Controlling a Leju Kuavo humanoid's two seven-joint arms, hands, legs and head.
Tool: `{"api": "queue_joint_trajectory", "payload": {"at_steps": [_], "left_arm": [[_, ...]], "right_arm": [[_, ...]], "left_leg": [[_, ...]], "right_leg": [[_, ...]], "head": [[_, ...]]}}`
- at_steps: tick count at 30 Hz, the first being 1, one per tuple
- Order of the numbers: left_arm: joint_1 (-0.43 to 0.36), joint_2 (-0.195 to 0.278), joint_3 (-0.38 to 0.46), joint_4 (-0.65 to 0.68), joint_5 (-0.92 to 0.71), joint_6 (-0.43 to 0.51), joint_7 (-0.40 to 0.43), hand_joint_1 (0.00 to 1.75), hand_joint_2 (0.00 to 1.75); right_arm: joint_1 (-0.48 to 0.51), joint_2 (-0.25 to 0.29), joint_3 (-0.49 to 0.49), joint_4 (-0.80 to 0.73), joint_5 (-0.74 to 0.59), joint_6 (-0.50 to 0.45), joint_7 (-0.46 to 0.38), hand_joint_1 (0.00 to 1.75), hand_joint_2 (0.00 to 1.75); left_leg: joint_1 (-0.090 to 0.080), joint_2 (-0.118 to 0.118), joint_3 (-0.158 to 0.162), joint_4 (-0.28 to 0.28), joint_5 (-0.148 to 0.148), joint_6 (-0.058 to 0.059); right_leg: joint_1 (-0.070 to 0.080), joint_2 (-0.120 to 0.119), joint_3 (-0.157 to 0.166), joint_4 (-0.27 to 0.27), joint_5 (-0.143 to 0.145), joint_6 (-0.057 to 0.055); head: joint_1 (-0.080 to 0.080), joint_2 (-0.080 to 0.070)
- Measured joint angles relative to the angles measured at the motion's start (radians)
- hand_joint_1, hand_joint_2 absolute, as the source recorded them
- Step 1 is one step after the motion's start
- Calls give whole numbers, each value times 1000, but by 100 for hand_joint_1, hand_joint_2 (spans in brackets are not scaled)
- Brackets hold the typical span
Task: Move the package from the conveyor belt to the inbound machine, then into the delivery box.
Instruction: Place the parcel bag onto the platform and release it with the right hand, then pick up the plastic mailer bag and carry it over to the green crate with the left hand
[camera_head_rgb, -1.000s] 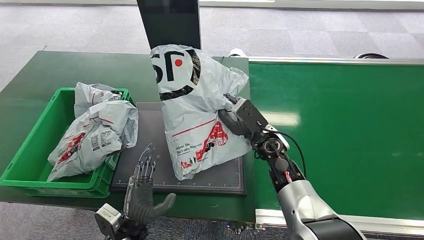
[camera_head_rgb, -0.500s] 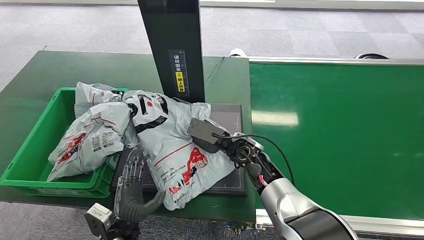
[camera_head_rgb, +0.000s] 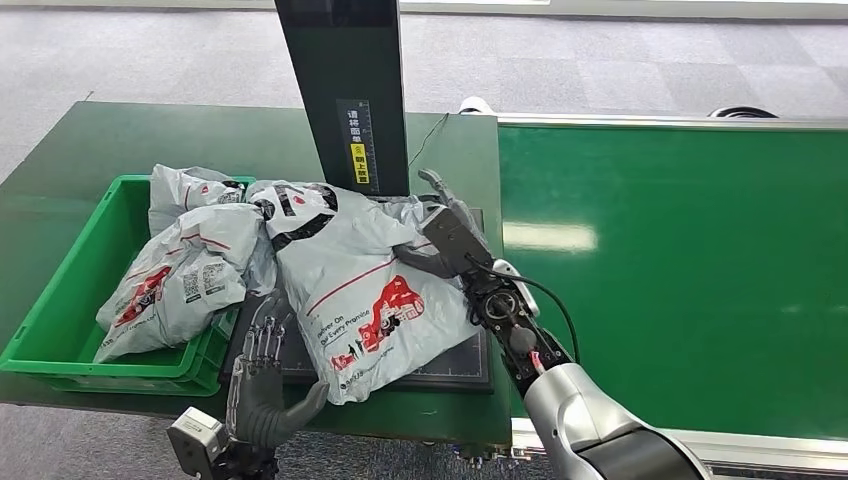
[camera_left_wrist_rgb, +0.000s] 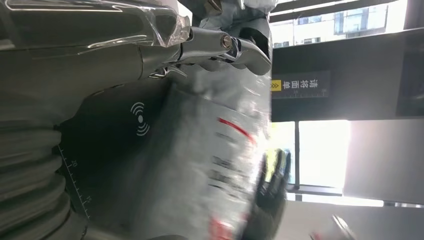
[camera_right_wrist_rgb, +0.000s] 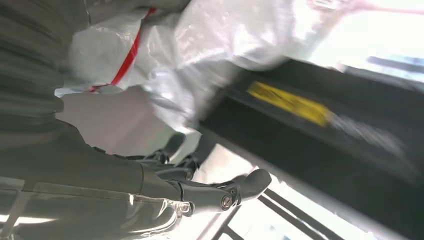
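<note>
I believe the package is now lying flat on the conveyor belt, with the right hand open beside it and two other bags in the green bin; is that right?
Not quite: the package lies on the dark pad of the inbound machine, not on the conveyor belt, as the head view shows. The right hand is open beside it, and two other bags sit in the green bin.

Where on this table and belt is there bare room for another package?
The green belt right of the right hand is bare, as is the table behind the bin. The bin and scanner pad are crowded with packages.
</note>
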Motion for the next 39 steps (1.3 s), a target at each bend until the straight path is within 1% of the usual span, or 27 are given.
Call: {"api": "queue_joint_trajectory", "payload": {"at_steps": [2, 4, 7, 11, 15, 19, 21, 24, 27, 30, 33, 36, 39], "left_arm": [[-3, 0, 0, 8, 5, 9, -5, 0, 175], [-4, 0, 0, 15, 9, 18, -11, 0, 175], [-5, 0, 2, 21, 11, 25, -14, 0, 175], [-5, 0, 8, 22, 11, 30, -15, 0, 175], [-4, 0, 12, 15, 3, 32, -15, 0, 175], [-5, 0, 14, 8, -13, 36, -13, 0, 175], [-6, -1, 14, 7, -34, 53, -6, 0, 175], [-15, -5, 9, 9, -107, 116, 30, 0, 175], [-43, -8, -13, 36, -245, 209, 97, 0, 175], [-89, -9, -58, 114, -417, 302, 181, 0, 175], [-156, -8, -105, 223, -556, 383, 260, 0, 175], [-231, -5, -137, 334, -635, 429, 314, 0, 175], [-297, -4, -167, 448, -687, 450, 336, 0, 175]], "right_arm": [[39, -2, -32, -54, -77, 16, -74, 0, 175], [96, -2, -48, -140, -143, 39, -105, 0, 175], [202, 1, -54, -307, -234, 66, -116, 0, 175], [349, 6, -54, -514, -323, 95, -117, 0, 175], [453, 7, -60, -641, -377, 123, -117, 0, 175], [519, 9, -82, -702, -398, 145, -117, 0, 175], [543, 10, -97, -720, -404, 156, -117, 0, 175], [572, 14, -126, -738, -413, 175, -117, 0, 175], [593, 24, -157, -742, -432, 201, -117, 0, 175], [610, 34, -187, -742, -450, 221, -117, 0, 175], [623, 44, -213, -743, -459, 236, -117, 0, 175], [629, 52, -234, -745, -461, 242, -117, 0, 175], [630, 57, -245, -746, -463, 243, -117, 0, 175]], "left_leg": [[0, 0, 0, 0, 0, 0], [0, 0, 0, 0, 0, 0], [0, 0, 0, 0, 0, 0], [0, 0, -1, 0, 0, 0], [0, 0, -1, 0, 0, 0], [0, 0, 0, 0, 0, 0], [0, 0, 0, 0, 0, 0], [0, 0, 0, 0, 0, 0], [0, 0, 0, 0, 0, 0], [0, 0, 0, 0, 0, 0], [0, 0, 0, 0, 0, 0], [0, 0, 0, 0, 0, 0], [0, 0, 0, 0, 0, 0]], "right_leg": [[0, 0, 0, 0, 0, 0], [0, 0, 0, 0, 0, 0], [0, 0, 0, 0, 0, 0], [0, 0, -1, 0, -1, 0], [0, 0, 0, 0, -1, 0], [0, 0, 0, 0, -1, 0], [0, 0, 0, 0, -1, 0], [0, 0, 0, 0, -1, 0], [0, 0, 0, 0, -1, 0], [0, 0, 0, 0, 0, 0], [0, 0, 0, 0, 0, 0], [0, 0, 0, 0, 0, 0], [0, 0, 0, 0, 0, 0]], "head": [[0, 0], [0, 0], [0, 0], [0, 0], [0, 0], [0, 0], [0, 0], [0, 0], [0, 0], [0, 0], [0, 0], [0, 0], [0, 0]]}}
